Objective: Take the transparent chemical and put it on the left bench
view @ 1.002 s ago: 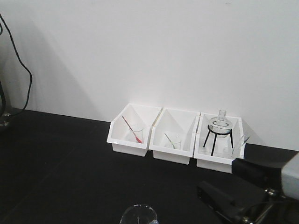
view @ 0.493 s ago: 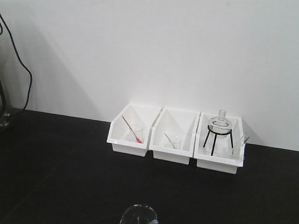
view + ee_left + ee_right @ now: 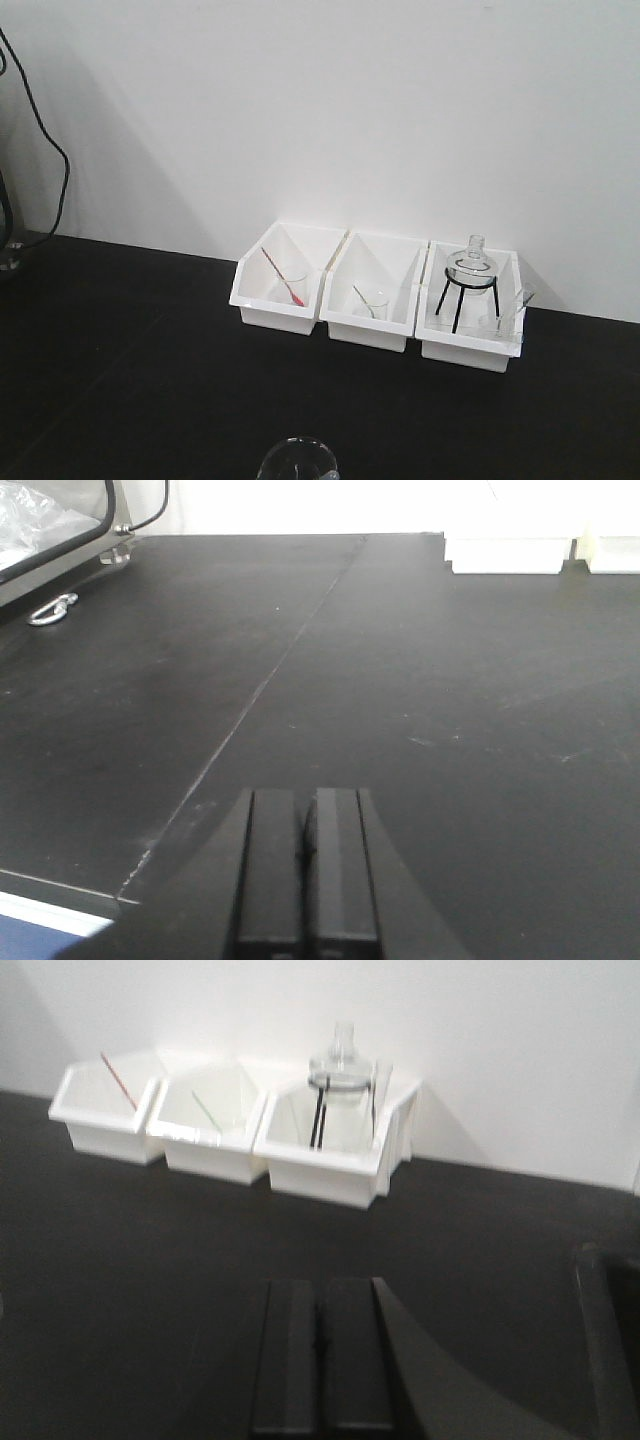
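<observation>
Exterior front-facing view: on the long matte-black left bench [image 3: 120, 370] against the white wall, three white plastic bins [image 3: 372, 292] sit side by side, L to R holding a tiny beaker with a red rod [image 3: 285, 280], a tiny beaker with a green rod [image 3: 368, 302], and a round glass flask on a black tripod [image 3: 468, 270] (w/ more clear glassware just beside it, too faint to tell what). The small clear glass beaker [image 3: 296, 461] shows only as a rounded rim at the bottom edge, well apart from the bins. Left claw [image 3: 306, 875] and right claw [image 3: 320, 1365] each have fingers pressed together w/ nothing between, over bare bench.
</observation>
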